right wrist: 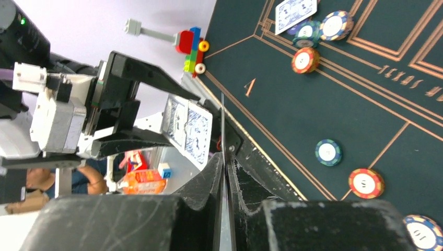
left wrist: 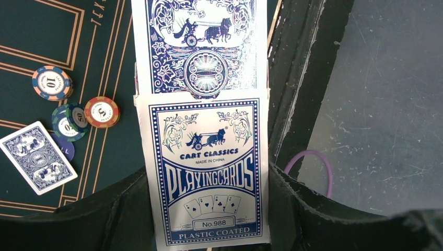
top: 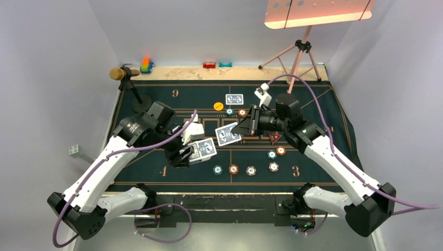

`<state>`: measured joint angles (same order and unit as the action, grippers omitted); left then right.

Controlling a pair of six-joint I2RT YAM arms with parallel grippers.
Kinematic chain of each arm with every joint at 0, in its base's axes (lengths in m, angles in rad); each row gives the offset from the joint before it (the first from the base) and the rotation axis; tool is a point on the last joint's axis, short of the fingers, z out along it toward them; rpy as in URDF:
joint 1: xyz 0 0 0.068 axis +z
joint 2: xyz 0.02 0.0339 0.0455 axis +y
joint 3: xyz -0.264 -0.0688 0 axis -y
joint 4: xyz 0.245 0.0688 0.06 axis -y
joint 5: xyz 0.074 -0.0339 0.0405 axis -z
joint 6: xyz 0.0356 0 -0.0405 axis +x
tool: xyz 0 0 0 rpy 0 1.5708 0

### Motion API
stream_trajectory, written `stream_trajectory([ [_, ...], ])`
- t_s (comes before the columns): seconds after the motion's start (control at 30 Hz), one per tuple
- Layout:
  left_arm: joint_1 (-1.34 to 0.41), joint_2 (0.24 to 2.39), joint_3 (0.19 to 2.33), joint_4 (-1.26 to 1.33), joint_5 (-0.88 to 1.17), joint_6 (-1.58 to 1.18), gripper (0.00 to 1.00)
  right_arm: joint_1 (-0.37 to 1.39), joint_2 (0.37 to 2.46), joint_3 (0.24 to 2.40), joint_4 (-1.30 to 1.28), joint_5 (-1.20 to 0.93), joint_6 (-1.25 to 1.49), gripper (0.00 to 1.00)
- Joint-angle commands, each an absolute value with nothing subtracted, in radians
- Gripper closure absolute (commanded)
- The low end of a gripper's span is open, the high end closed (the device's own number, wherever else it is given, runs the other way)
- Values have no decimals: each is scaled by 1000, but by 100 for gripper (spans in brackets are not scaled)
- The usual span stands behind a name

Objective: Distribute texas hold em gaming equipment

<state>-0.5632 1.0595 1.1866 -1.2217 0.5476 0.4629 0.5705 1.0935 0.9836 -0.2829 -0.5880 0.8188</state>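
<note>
Left gripper [left wrist: 209,225]: the Cart Classics card box [left wrist: 205,157] is clamped tight.
Right gripper [right wrist: 225,167]: one blue-backed playing card [top: 228,134] is pinched, seen edge-on from the wrist.

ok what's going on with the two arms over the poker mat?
It looks like a deal mid-way. The left gripper is clamped on a blue Cart Classics card pack, held above the green mat. The right gripper pinches a single blue-backed card right beside the pack, also off the mat. One face-down card lies on the far side. Chips sit in a loose row on the near side, with a few more further out.
</note>
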Motion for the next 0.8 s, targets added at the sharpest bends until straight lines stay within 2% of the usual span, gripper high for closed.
stream_trajectory([
  [0.0, -565, 1033, 1189, -1199, 589, 449, 74, 493, 1062, 990, -388, -557, 742, 90],
  [0.23, -565, 1023, 1190, -1201, 600, 448, 74, 333, 1075, 770, -347, -492, 705, 91],
  [0.67, -565, 1014, 1186, -1202, 607, 443, 74, 278, 1203, 596, -158, -299, 720, 93],
  [0.77, -565, 1014, 1183, -1202, 607, 445, 74, 275, 1215, 586, -184, -260, 710, 88],
])
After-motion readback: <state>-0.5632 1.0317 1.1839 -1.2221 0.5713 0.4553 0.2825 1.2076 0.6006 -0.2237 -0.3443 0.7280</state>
